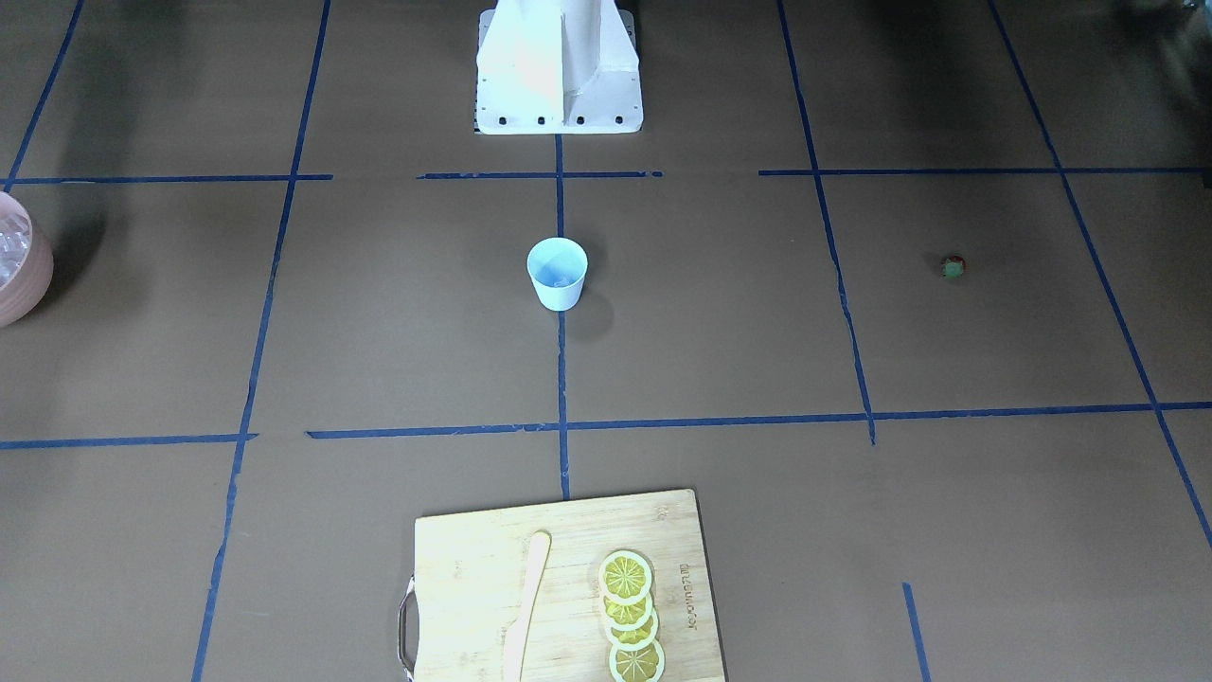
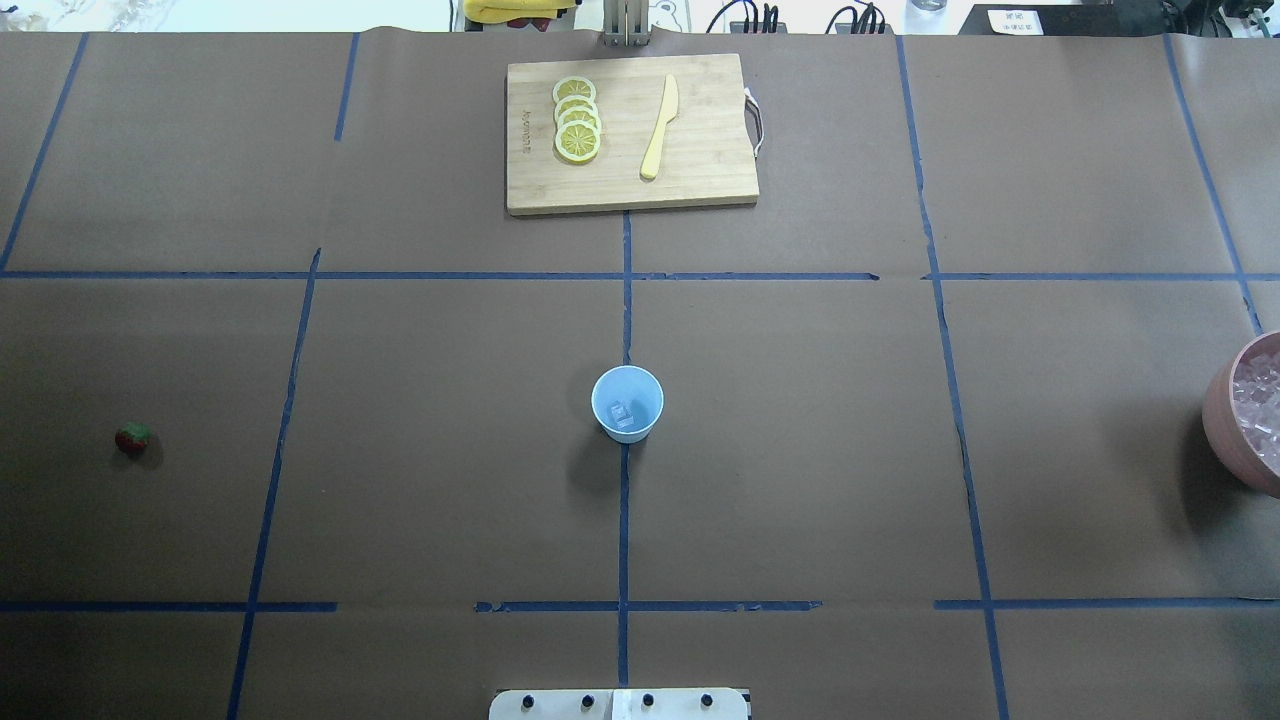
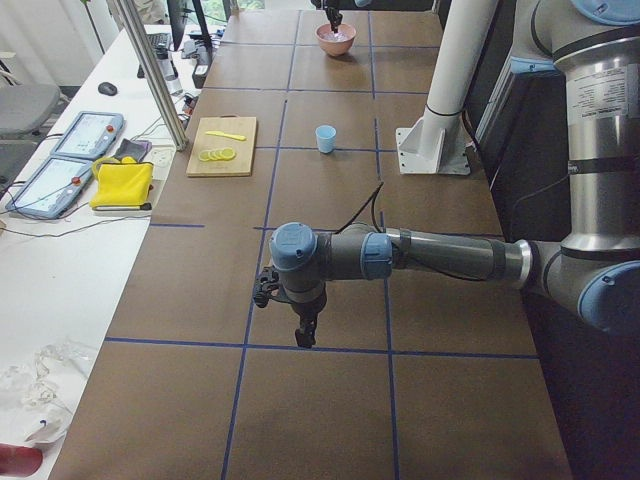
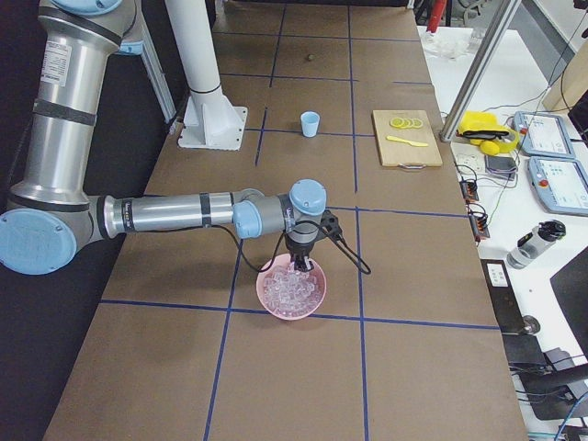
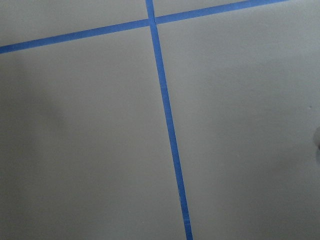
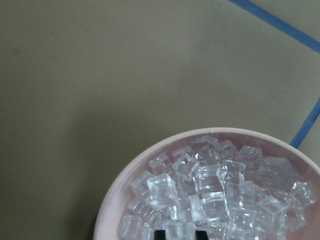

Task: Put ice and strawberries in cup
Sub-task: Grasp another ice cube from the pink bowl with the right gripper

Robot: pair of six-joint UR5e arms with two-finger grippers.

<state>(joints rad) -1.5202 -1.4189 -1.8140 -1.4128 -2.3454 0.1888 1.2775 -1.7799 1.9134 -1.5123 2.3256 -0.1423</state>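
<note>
Overhead exterior: cup (image 2: 627,403) centred, strawberry (image 2: 133,438) (far left) apart.

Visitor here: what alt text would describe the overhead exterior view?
A small light-blue cup holding what looks like an ice cube stands mid-table on brown paper gridded with blue tape. A strawberry lies far left, a pink bowl of ice at the right edge, and a cutting board with lemon slices and a yellow knife lies beyond.

Glossy ice (image 6: 200,185), wooden board (image 2: 710,150), matt table (image 2: 800,450)
</note>
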